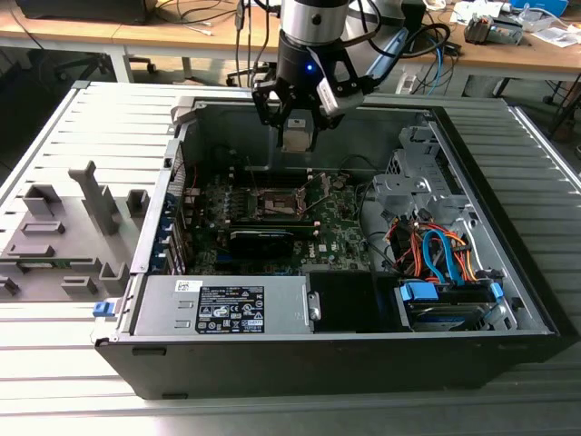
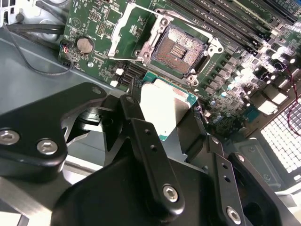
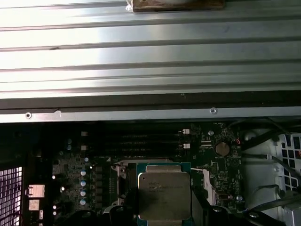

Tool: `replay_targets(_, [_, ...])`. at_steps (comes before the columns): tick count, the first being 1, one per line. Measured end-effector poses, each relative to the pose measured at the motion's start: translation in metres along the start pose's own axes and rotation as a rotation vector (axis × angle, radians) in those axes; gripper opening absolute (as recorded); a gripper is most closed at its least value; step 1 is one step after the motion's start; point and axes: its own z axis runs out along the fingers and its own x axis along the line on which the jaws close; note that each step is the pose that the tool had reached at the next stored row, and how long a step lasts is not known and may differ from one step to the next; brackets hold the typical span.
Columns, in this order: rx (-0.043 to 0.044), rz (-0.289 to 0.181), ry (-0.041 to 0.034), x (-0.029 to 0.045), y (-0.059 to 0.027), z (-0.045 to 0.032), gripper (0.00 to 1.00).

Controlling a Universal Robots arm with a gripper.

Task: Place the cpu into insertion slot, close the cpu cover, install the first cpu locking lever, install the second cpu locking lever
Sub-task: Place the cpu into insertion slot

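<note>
In the exterior view my gripper hangs above the open computer case, over the back part of the green motherboard. It is shut on the cpu, a flat square chip with a silvery top, which also appears in the first wrist view between the black fingers. The insertion slot lies bare below and apart from the chip, a dark square socket with a metal rim; in the exterior view the slot sits mid-board. The cpu cover stands swung open beside the socket.
A black card lies just in front of the socket. The power supply box fills the near side, and a drive cage with orange and blue cables sits at the exterior view's right. Memory slots border the socket. Grey fixtures stand outside the case.
</note>
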Motion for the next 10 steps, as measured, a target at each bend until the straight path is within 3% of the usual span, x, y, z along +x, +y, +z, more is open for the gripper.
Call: replay_targets(10, [-0.0002,0.000,-0.0001,0.0001,-0.0026,0.0027,0.54])
